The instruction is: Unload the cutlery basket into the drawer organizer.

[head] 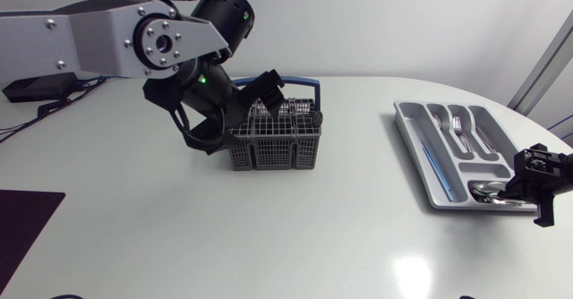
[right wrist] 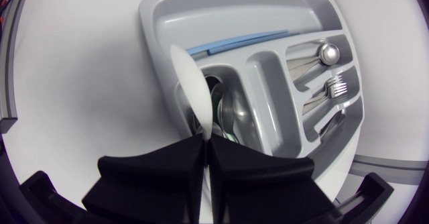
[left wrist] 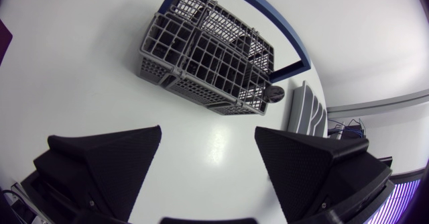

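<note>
The grey cutlery basket (head: 273, 138) with its blue handle stands mid-table. My left gripper (head: 272, 91) hangs short of it, open and empty; in the left wrist view its fingers (left wrist: 107, 163) stand wide apart, with the basket (left wrist: 208, 56) ahead. The grey drawer organizer (head: 428, 169) lies at the right. My right gripper (right wrist: 206, 143) is shut on a white spoon-like utensil (right wrist: 191, 90) over the organizer's (right wrist: 161, 23) near compartment, where metal spoons (right wrist: 234, 117) lie. Forks (right wrist: 335, 86) and a blue utensil (right wrist: 234, 43) fill other compartments.
A dark mat (head: 22, 223) lies at the table's front left corner. Cables (head: 54, 98) trail at the back left. My left arm's big links (head: 107, 39) hang over the table's left half. Bare white tabletop separates basket and organizer.
</note>
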